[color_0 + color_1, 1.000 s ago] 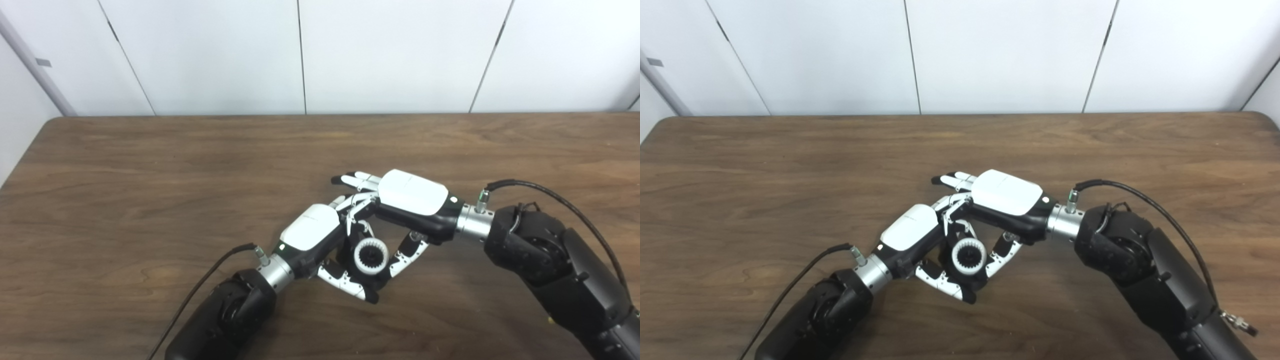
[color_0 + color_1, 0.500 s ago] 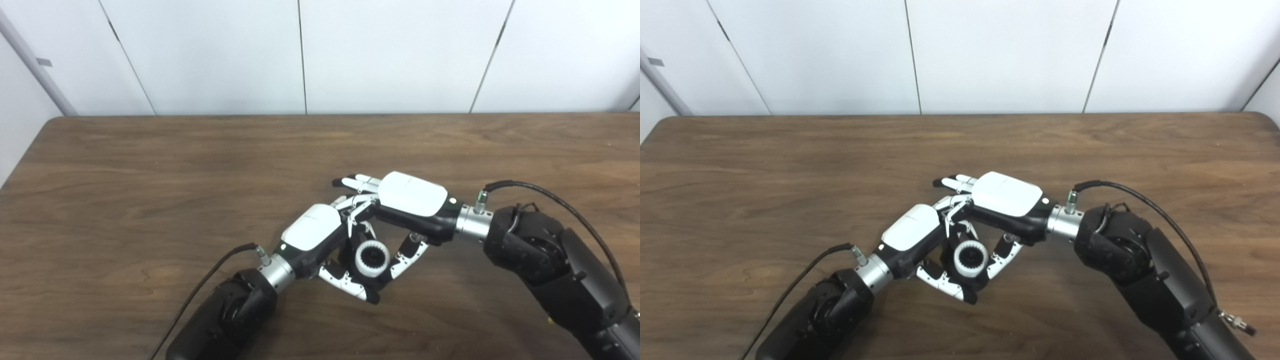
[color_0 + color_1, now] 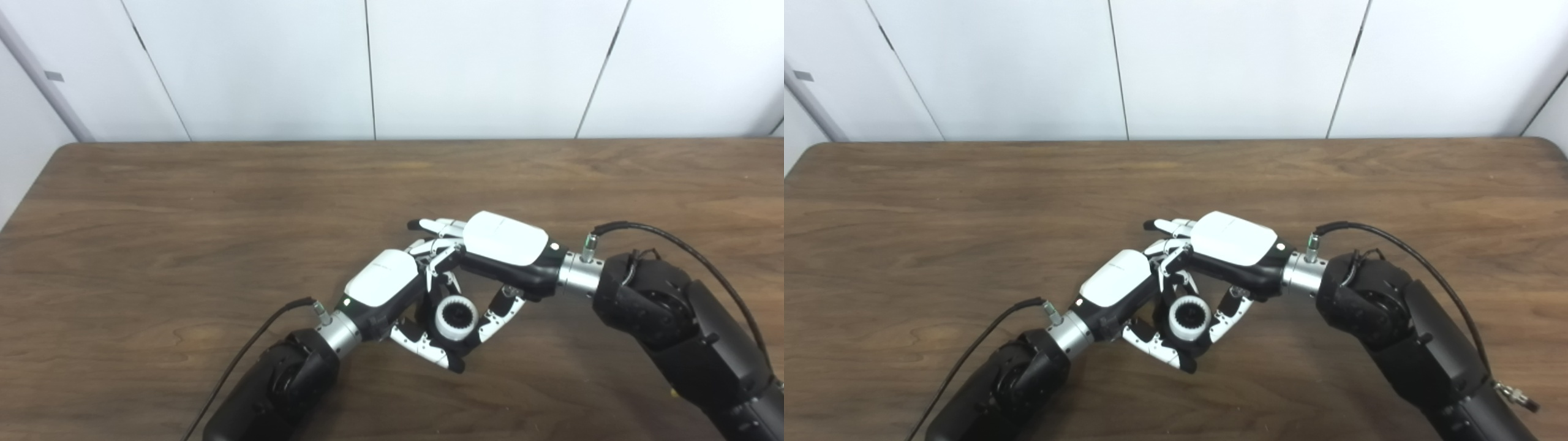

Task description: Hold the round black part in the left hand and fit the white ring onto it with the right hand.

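Our left hand (image 3: 383, 285) is wrapped around the round black part (image 3: 454, 349), cradling it low over the table (image 3: 184, 233) with its thumb under the piece and its fingers curled behind. Sitting on the face of that part, turned up toward our head cameras, is the white ring (image 3: 455, 316), its toothed inner edge showing dark at the centre. Our right hand (image 3: 505, 242) lies over and just behind the left, thumb touching or nearly touching the ring's right edge; we judge it to be pinching or pressing the ring, though its fingertips are hidden behind the left hand, so we cannot tell for certain whether it has a real grasp. To seat the ring well, we would keep the left hand steady and the part's face level, then press squarely along the part's axis without tilting, so that one side does not bind. We count one black part, one white ring, two hands, and one cable at each wrist.
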You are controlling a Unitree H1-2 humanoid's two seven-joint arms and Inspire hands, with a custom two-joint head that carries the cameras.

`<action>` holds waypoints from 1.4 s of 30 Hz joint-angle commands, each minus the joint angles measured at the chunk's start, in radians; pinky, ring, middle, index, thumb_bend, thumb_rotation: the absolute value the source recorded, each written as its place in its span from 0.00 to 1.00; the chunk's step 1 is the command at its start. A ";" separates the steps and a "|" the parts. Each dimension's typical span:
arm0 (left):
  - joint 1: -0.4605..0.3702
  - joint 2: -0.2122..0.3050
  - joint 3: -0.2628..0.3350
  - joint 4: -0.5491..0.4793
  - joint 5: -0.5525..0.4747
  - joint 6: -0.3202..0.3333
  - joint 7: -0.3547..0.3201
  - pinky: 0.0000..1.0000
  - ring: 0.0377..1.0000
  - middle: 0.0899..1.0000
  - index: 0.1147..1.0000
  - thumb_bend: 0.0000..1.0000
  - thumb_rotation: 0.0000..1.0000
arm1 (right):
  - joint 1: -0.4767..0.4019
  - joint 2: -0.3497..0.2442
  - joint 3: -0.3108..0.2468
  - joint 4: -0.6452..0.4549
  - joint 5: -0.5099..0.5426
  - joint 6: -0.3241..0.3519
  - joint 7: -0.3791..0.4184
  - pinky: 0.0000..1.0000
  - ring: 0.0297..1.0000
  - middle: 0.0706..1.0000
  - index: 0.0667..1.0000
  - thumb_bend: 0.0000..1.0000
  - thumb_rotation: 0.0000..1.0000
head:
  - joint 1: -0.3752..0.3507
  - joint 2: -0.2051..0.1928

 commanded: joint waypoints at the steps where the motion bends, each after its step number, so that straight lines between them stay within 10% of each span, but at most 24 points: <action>1: -0.023 -0.011 0.004 -0.026 -0.012 -0.029 0.016 1.00 0.91 0.67 0.41 0.52 0.06 | -0.011 -0.014 -0.004 -0.019 -0.008 0.007 0.019 0.97 1.00 0.86 0.45 0.52 0.15 | 0.001 0.001; 4: -0.024 -0.010 0.005 -0.022 -0.011 -0.035 0.020 1.00 0.91 0.66 0.41 0.52 0.06 | -0.010 -0.019 -0.012 -0.027 -0.002 0.009 0.018 0.99 1.00 0.89 0.45 0.52 0.15 | 0.001 0.001; 6: -0.025 -0.010 0.006 -0.018 -0.009 -0.040 0.025 1.00 0.92 0.66 0.41 0.52 0.06 | -0.007 -0.021 -0.018 -0.035 -0.004 0.017 0.019 0.99 1.00 0.89 0.53 0.90 0.24 | -0.001 0.001; 9: -0.025 -0.011 0.007 -0.015 -0.003 -0.044 0.029 1.00 0.92 0.65 0.41 0.52 0.06 | -0.006 -0.024 -0.024 -0.050 -0.013 0.029 0.030 1.00 1.00 0.89 0.57 0.99 0.28 | -0.002 0.000; 33: -0.027 0.004 0.022 -0.004 -0.032 -0.050 0.011 1.00 0.91 0.65 0.41 0.52 0.06 | -0.004 -0.030 -0.135 -0.139 0.032 0.046 0.021 0.92 0.98 0.92 0.89 1.00 0.37 | -0.016 -0.009; 42: -0.023 0.014 0.026 0.002 -0.035 -0.065 0.004 1.00 0.90 0.64 0.41 0.52 0.06 | -0.004 -0.035 -0.234 -0.143 0.053 0.112 0.001 0.92 0.98 0.94 0.94 0.86 0.70 | -0.020 -0.010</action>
